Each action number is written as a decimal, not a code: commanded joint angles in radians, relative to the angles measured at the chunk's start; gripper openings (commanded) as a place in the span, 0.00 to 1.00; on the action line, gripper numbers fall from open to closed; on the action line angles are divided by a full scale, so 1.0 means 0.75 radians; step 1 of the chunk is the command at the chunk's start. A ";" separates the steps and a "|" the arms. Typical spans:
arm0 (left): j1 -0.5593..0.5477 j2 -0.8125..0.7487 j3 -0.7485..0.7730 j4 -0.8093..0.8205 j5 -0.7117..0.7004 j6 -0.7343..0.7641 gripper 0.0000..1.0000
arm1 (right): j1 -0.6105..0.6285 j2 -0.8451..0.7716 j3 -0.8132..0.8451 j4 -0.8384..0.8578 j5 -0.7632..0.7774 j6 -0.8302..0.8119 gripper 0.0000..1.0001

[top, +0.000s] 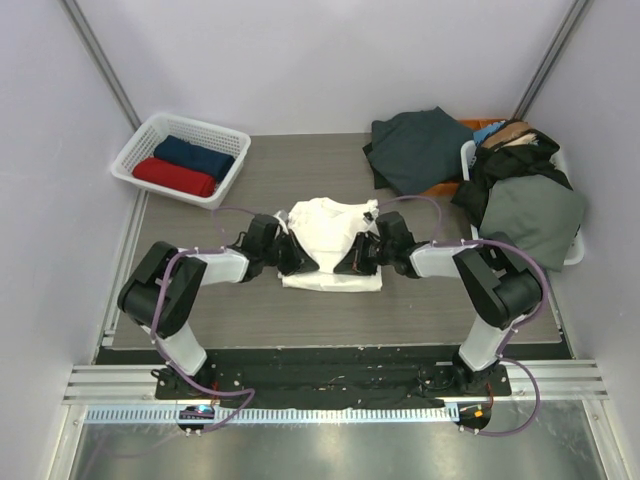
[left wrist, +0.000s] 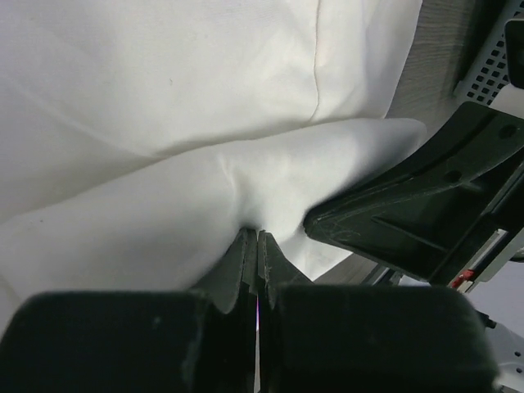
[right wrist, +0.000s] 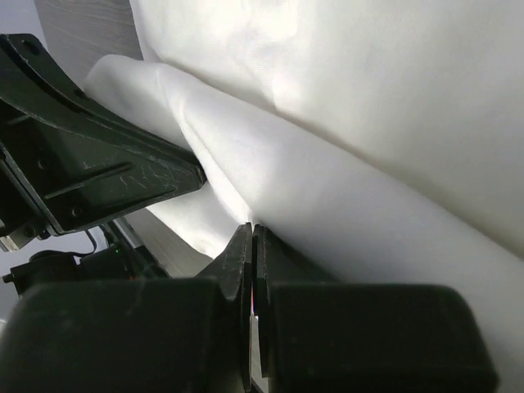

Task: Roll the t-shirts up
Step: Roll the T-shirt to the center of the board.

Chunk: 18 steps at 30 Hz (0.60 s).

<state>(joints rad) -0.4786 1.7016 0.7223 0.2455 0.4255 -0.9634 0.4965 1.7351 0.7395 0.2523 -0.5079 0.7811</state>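
The white t-shirt (top: pixel 330 240) lies bunched in the middle of the desk (top: pixel 300 310), its near edge rolled into a thick fold. The left claw (top: pixel 297 262) is clenched on that fold just left of the shirt's middle, and the right claw (top: pixel 352 265) is clenched just right of it. Beyond the shirt, to its left, a basket (top: pixel 134 148) holds a rolled red t-shirt (top: pixel 173 177) and a navy t-shirt (top: pixel 193 155).

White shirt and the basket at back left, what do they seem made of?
The white shirt: soft matte cloth, probably cotton; it drapes in folds and shows a stitched seam. The basket: rigid white plastic, judging by its moulded lattice walls.
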 commanded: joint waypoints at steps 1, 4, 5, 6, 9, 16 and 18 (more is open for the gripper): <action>0.008 -0.043 -0.053 -0.108 -0.195 0.108 0.00 | -0.081 -0.031 -0.033 -0.113 0.111 -0.137 0.01; 0.043 -0.090 -0.128 -0.102 -0.220 0.135 0.00 | -0.179 -0.066 -0.098 -0.140 0.086 -0.190 0.01; 0.053 -0.105 -0.145 -0.098 -0.222 0.145 0.00 | -0.202 -0.104 -0.112 -0.164 0.086 -0.205 0.01; 0.073 -0.117 -0.181 -0.088 -0.222 0.149 0.00 | -0.248 -0.123 -0.139 -0.175 0.082 -0.219 0.01; 0.118 -0.168 -0.219 -0.074 -0.220 0.178 0.00 | -0.300 -0.192 -0.170 -0.230 0.094 -0.266 0.01; 0.188 -0.313 -0.204 -0.208 -0.209 0.284 0.02 | -0.325 -0.319 -0.143 -0.377 0.164 -0.330 0.01; 0.188 -0.413 -0.182 -0.266 -0.262 0.327 0.06 | -0.325 -0.362 -0.117 -0.455 0.194 -0.354 0.02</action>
<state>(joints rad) -0.3511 1.5017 0.5694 0.1947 0.3424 -0.8307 0.2558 1.5398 0.6220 0.0498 -0.4526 0.5930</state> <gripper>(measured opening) 0.029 0.031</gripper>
